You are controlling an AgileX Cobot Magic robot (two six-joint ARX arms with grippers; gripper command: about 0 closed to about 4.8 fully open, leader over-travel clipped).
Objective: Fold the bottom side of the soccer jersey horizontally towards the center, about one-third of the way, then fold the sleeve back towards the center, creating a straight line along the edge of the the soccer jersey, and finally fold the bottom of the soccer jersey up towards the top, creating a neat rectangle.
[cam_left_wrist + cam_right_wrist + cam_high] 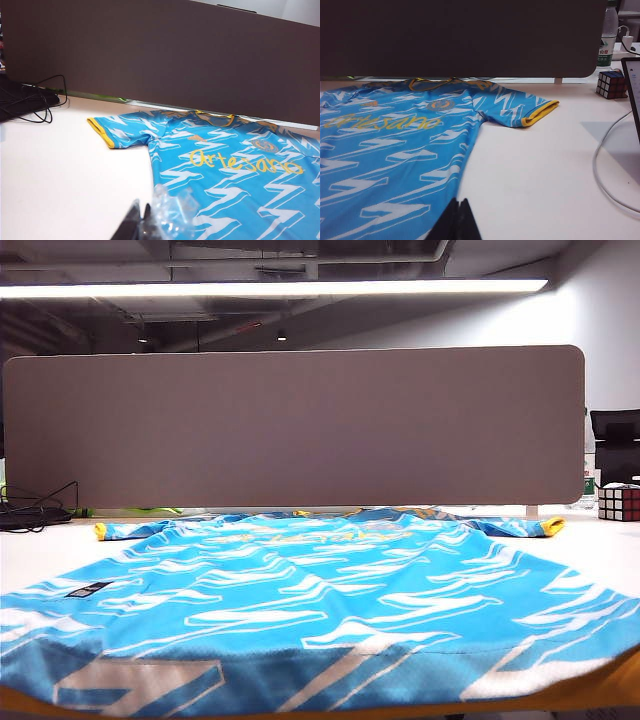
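The soccer jersey (320, 580) lies flat and spread out on the white table, sky-blue with white wavy streaks and yellow lettering. Its bottom (330, 680) is the wide hem nearest the exterior camera, and its collar lies by the partition. Both yellow-cuffed sleeves (115, 531) (540, 527) stick out sideways. My left gripper (142, 202) is shut and empty, hovering over the jersey's (235, 170) side edge below one sleeve (112, 131); a clear plastic piece sits beside its finger. My right gripper (459, 199) is shut and empty at the jersey's (395, 150) other side edge, below the other sleeve (525, 112). Neither gripper shows in the exterior view.
A grey partition panel (290, 430) stands along the table's far edge. A Rubik's cube (611, 84) and a bottle (606, 35) stand at the far right, near a white cable (605, 165). Black cables (30, 100) lie at the far left.
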